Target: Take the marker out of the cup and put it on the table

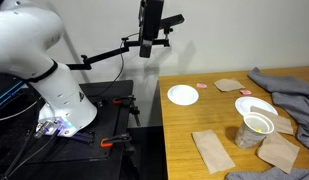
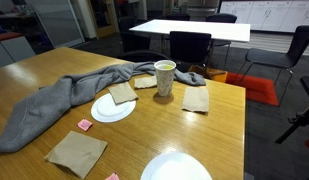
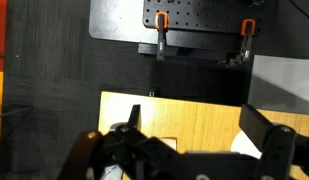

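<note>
The cup, greyish with a wide white rim, stands upright on the light wooden table among brown paper napkins. In an exterior view the cup shows a bit of yellow at its mouth, the marker. My gripper hangs high above the table's near-robot edge, far from the cup. In the wrist view my gripper is open, with bare table between the black fingers. The cup is out of the wrist view.
A shallow white dish lies near the table edge below the gripper. A second white plate carries a napkin. A grey cloth sprawls beside the cup. The black robot stand with orange clamps borders the table.
</note>
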Controlling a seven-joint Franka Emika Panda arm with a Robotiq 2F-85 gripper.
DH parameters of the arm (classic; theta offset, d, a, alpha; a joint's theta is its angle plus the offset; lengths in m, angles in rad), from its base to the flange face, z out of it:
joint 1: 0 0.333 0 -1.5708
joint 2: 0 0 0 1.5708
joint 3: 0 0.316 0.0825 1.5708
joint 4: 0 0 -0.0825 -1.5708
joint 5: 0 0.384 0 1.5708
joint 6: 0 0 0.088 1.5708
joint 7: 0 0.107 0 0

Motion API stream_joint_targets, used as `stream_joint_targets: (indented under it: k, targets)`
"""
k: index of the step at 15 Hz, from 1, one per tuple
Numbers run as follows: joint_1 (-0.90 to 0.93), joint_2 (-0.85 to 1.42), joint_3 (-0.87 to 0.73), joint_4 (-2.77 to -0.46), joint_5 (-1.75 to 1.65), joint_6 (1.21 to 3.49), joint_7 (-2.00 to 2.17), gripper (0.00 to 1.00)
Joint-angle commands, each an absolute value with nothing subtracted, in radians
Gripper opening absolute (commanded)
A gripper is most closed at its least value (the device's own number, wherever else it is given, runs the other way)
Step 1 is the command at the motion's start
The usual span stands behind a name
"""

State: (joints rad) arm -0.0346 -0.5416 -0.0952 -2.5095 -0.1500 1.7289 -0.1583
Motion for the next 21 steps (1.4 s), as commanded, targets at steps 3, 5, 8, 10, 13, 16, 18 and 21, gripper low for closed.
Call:
stream_joint_targets:
  k: [3, 5, 8, 10, 13, 16, 18, 21]
  targets:
    - [-0.035, -0.499, -0.089, -2.478, -0.132, 1.740, -0.138, 1.00]
    - [-0.033, -0.464, -0.090, -2.451, -0.119, 1.751, -0.128, 1.00]
    - [-0.034, -0.399, -0.080, -2.405, -0.100, 1.798, -0.097, 1.00]
    - [-0.032, -0.351, -0.068, -2.372, -0.097, 1.845, -0.063, 1.00]
    - [-0.026, -0.267, -0.050, -2.314, -0.088, 1.912, -0.021, 1.00]
    - [-0.023, -0.175, -0.035, -2.248, -0.076, 1.960, 0.009, 1.00]
    - [-0.022, -0.110, -0.031, -2.193, -0.067, 1.983, 0.015, 1.00]
    - [-0.019, -0.021, -0.028, -2.116, -0.059, 2.010, 0.008, 1.00]
